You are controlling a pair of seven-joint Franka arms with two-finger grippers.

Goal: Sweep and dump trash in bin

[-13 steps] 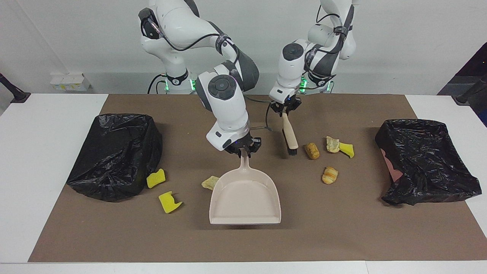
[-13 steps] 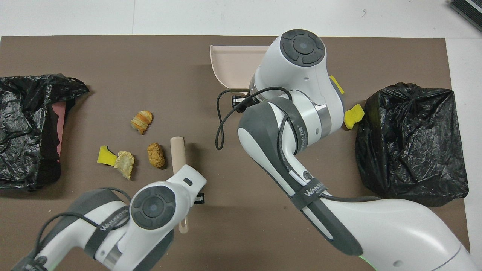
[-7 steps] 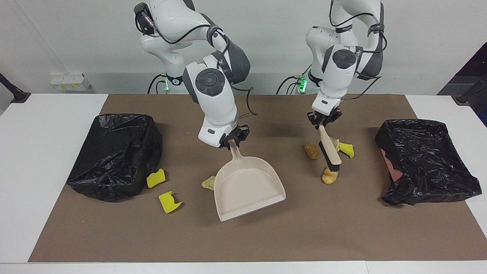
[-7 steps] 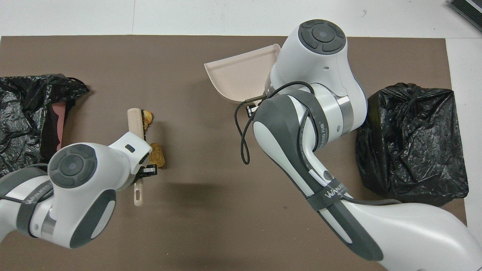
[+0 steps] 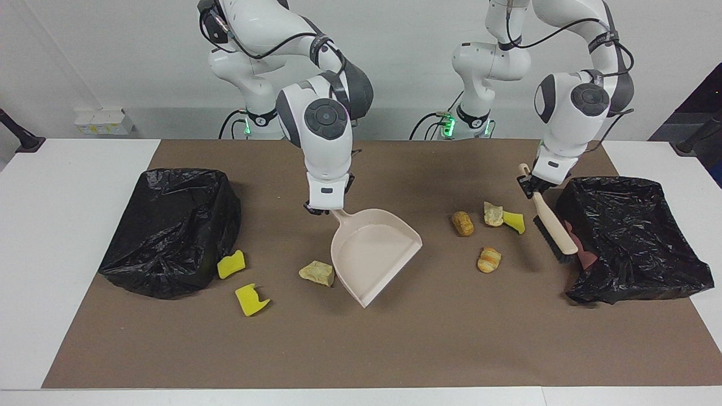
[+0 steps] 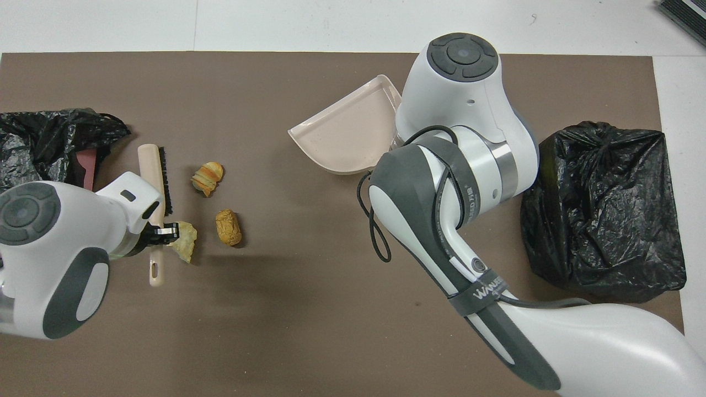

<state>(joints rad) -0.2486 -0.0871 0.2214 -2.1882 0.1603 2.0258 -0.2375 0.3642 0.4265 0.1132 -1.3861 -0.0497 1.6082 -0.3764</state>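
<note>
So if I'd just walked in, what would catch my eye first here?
Probably the right arm's claw holding a beige dustpan tilted over the middle of the brown mat. Next, the left arm's claw gripping a brush beside the black bin at its end of the table. Food-like scraps and yellow sponge pieces lie scattered between the two bins.
</note>
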